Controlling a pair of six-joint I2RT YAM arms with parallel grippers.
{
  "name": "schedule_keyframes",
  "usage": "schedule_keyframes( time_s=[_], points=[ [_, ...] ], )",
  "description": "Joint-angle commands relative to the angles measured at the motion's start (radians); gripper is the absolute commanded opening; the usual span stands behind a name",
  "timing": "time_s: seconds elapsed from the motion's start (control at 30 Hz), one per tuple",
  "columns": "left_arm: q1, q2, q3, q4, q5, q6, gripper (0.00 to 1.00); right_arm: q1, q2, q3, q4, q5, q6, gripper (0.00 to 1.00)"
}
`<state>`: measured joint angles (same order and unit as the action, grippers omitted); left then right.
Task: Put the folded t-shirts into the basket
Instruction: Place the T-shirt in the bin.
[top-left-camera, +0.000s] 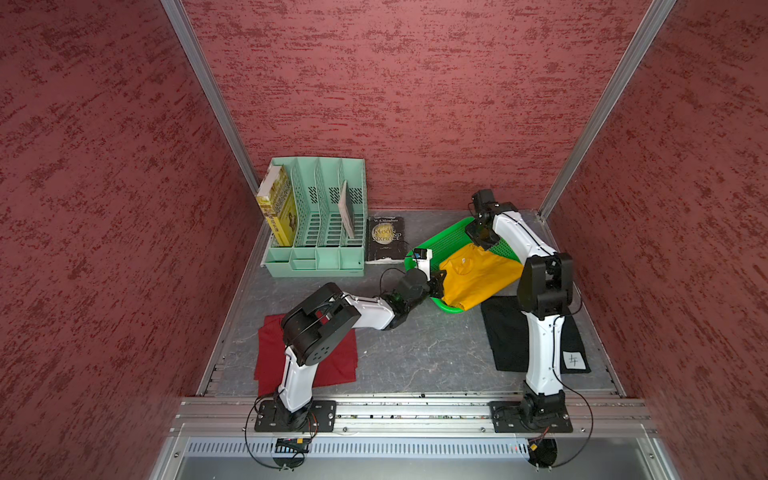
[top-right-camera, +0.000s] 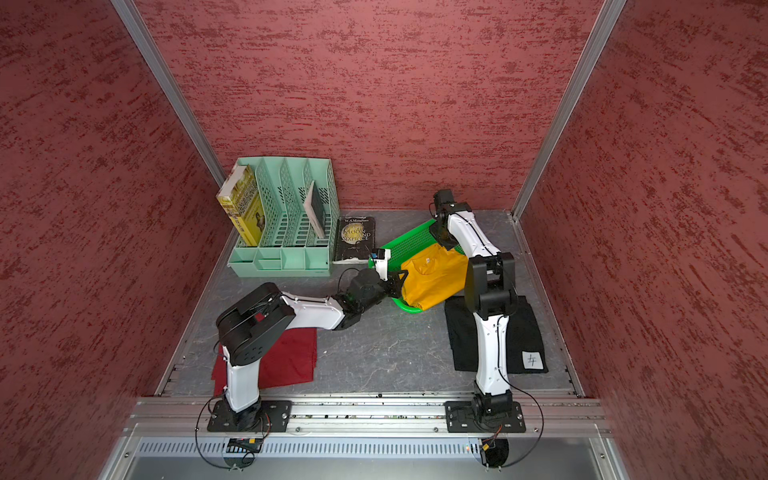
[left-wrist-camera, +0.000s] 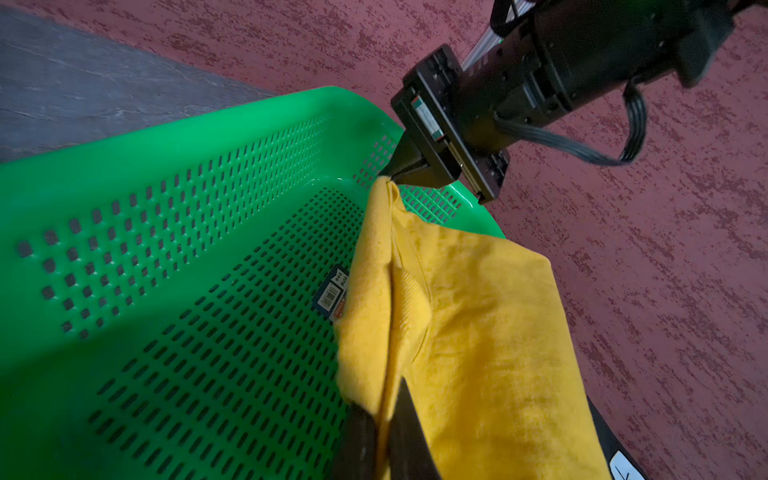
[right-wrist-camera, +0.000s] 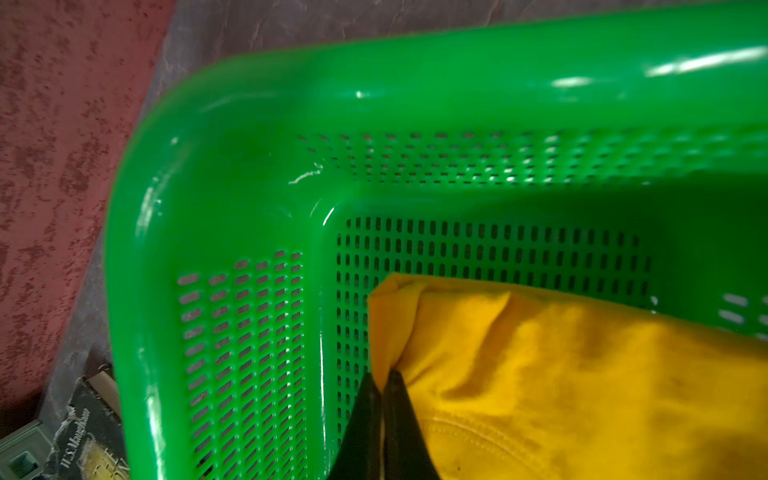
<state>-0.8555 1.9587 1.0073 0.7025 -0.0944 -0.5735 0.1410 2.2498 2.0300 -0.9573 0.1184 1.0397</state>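
Mottled red walls (top-left-camera: 374, 104) close in a grey marbled surface (top-left-camera: 415, 345). Both pairs of jaws are pressed together on the mustard-yellow shirt (top-left-camera: 478, 274). The left jaws pinch its edge on the side toward the file organizer (top-left-camera: 328, 232), and the right jaws pinch a corner at the far end. The shirt hangs stretched between them over the bright-green basket (top-left-camera: 451, 237), and its near part laps over the rim. Its cloth partly covers a small sticker (left-wrist-camera: 332, 293) on the perforated floor. The black shirt (top-left-camera: 505, 332) lies flat just beside the basket, under the right arm. The dark red shirt (top-left-camera: 340, 357) lies flat well apart, under the left arm. A dark book (top-left-camera: 386, 239) lies between organizer and basket
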Motion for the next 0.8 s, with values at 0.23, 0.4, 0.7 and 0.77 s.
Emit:
schedule_keyframes(
  time_s=[0.23, 0.4, 0.7, 0.77],
  points=[
    [0.025, 0.061, 0.057, -0.262, -0.091, -0.076, 0.01, 0.005, 0.02, 0.045, 0.074, -0.018, 0.002, 0.0],
    [0.027, 0.076, 0.08, -0.323, -0.078, -0.104, 0.05, 0.006, 0.024, 0.045, 0.074, -0.018, 0.001, 0.0],
    [0.037, 0.091, 0.115, -0.403, -0.069, -0.109, 0.08, 0.005, 0.027, 0.04, 0.052, 0.012, 0.009, 0.0],
    [0.038, 0.101, 0.13, -0.422, -0.062, -0.107, 0.08, 0.006, 0.028, 0.038, 0.052, 0.017, 0.011, 0.0]
  ],
)
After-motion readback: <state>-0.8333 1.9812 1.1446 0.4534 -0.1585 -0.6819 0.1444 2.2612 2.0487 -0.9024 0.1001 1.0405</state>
